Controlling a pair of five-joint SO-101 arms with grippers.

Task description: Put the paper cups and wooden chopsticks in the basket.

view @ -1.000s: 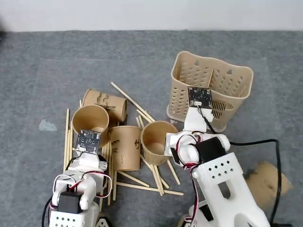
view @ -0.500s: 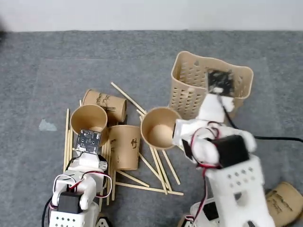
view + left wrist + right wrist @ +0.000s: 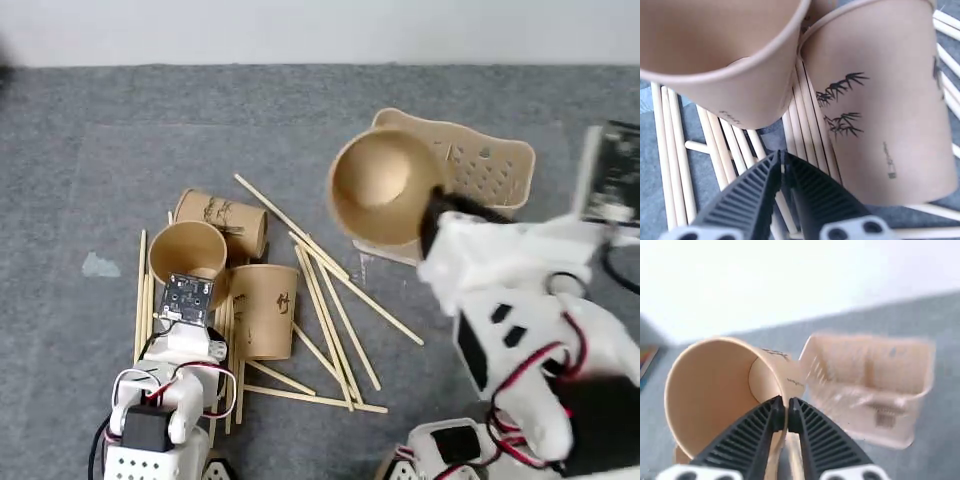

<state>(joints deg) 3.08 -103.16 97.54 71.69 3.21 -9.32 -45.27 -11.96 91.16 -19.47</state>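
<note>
My right gripper (image 3: 781,409) is shut on the rim of a paper cup (image 3: 715,390), one finger inside and one outside. The high view shows that cup (image 3: 385,185) held in the air on its side, mouth towards the camera, overlapping the near left part of the beige basket (image 3: 480,165). My left gripper (image 3: 782,162) is shut on nothing, low over wooden chopsticks (image 3: 740,145), between two cups (image 3: 725,50) (image 3: 880,110). Three more cups (image 3: 222,222) (image 3: 190,252) (image 3: 265,310) sit among scattered chopsticks (image 3: 335,310).
The perforated basket (image 3: 870,385) stands on grey carpet, with a white wall behind it. My right arm's white body (image 3: 530,330) covers the table's right front. The left arm (image 3: 165,380) sits at the front left edge. Carpet to the far left is bare.
My right gripper has lifted the cup off the table and carried it up towards the basket. A few chopsticks near where it stood have shifted. The left arm has not moved.
</note>
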